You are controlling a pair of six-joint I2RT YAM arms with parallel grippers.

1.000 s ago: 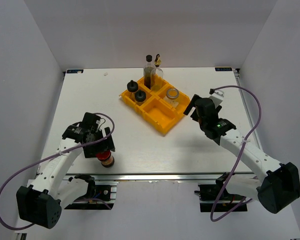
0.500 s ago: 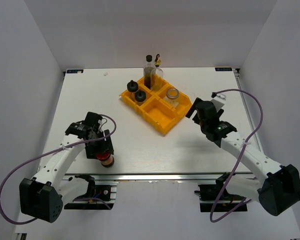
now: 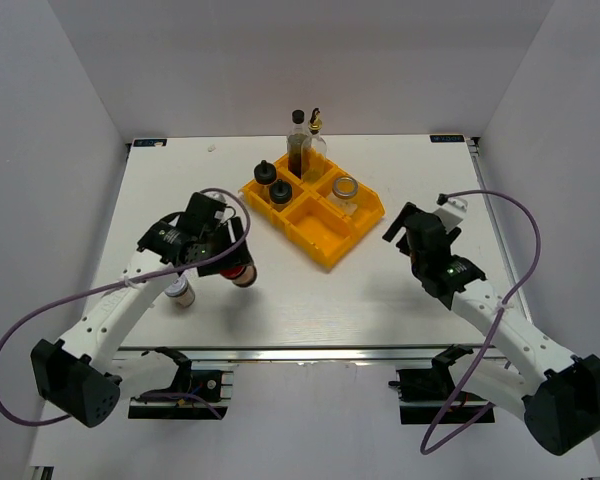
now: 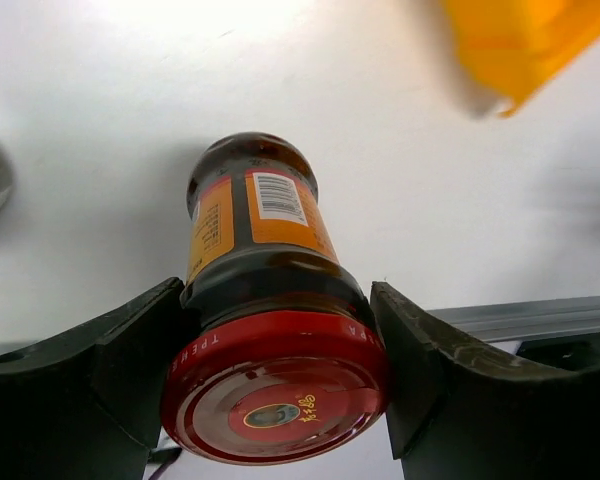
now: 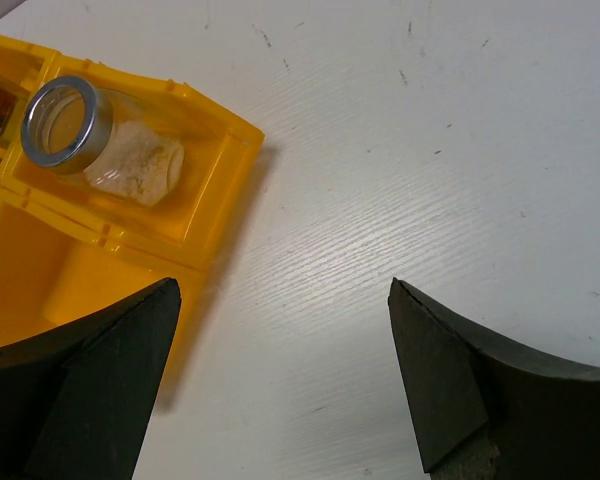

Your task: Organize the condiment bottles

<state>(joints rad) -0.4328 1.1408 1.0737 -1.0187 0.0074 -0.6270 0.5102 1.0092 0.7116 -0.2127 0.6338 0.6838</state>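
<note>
the left claw [image 4: 278, 335] is clamped on the red-lidded jar [image 4: 265, 250], one black finger pressed to each side just below the lid. the jar is short and round, filled with something dark brown, and wears an orange label with a barcode; gold lettering runs round the lid's rim. i cannot tell whether its base touches the table [image 3: 310, 290]. off to this claw's left stands a small pale silver-lidded jar [image 3: 181, 292]. the right claw [image 5: 280, 310] gapes wide, gripping nothing. ahead and to its left, a clear silver-rimmed jar [image 5: 110, 150] holding pale powder sits in a corner compartment of the yellow tray [image 5: 225, 150].
</note>
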